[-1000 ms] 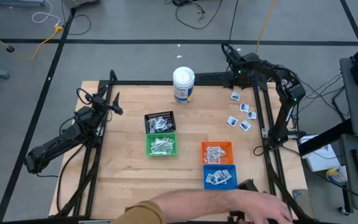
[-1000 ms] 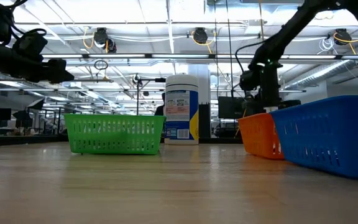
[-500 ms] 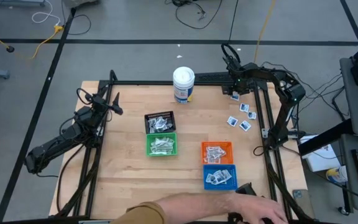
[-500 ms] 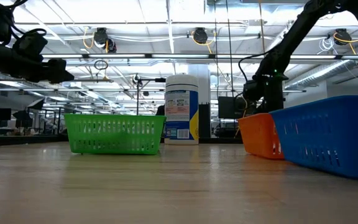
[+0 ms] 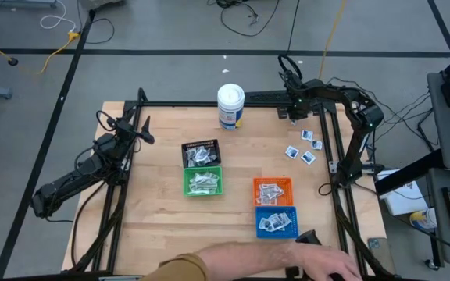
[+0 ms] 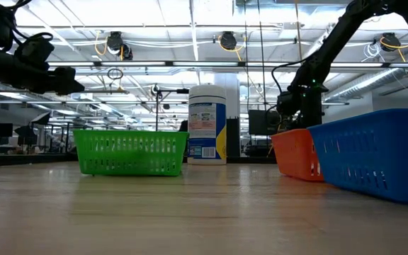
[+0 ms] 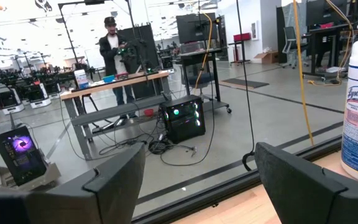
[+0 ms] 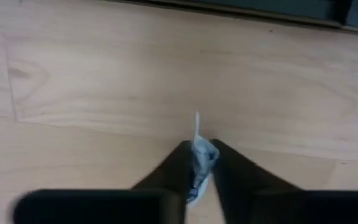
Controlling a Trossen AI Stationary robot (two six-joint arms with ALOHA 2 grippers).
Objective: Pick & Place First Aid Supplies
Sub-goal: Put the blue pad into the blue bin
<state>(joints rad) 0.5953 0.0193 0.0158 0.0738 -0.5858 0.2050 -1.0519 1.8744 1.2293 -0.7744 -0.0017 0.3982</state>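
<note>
Several small white packets with blue print point(image 5: 308, 146), the first aid supplies, lie loose on the wooden table at the far right. My right gripper point(image 5: 294, 115) stands over the farthest of them, pointing down, shut on one white-and-blue packet point(image 8: 201, 155). In the low view its fingers are hidden behind the orange basket point(image 6: 297, 152). My left gripper point(image 7: 197, 180) waits open and level above the table's left side point(image 5: 143, 133), touching nothing. My right gripper pinches one small white-and-blue packet point(image 8: 202, 151) between its two fingertips, coming from above and pointing down. The packet is crumpled upright between the tips, and a thin edge point(image 8: 196, 121) sticks out past them. I cannot tell whether it is clear of the table.
Black point(image 5: 200, 153) and green point(image 5: 203, 181) baskets sit mid-table, orange point(image 5: 273, 190) and blue point(image 5: 276, 221) ones nearer the right, all holding packets. A white canister point(image 5: 230, 105) stands at the far edge. A person's arm point(image 5: 264, 261) reaches in along the near edge.
My right gripper has come down onto the farthest loose packet at the table's far right, which it now covers in the high view. The person's arm has drawn back a little toward the near edge.
</note>
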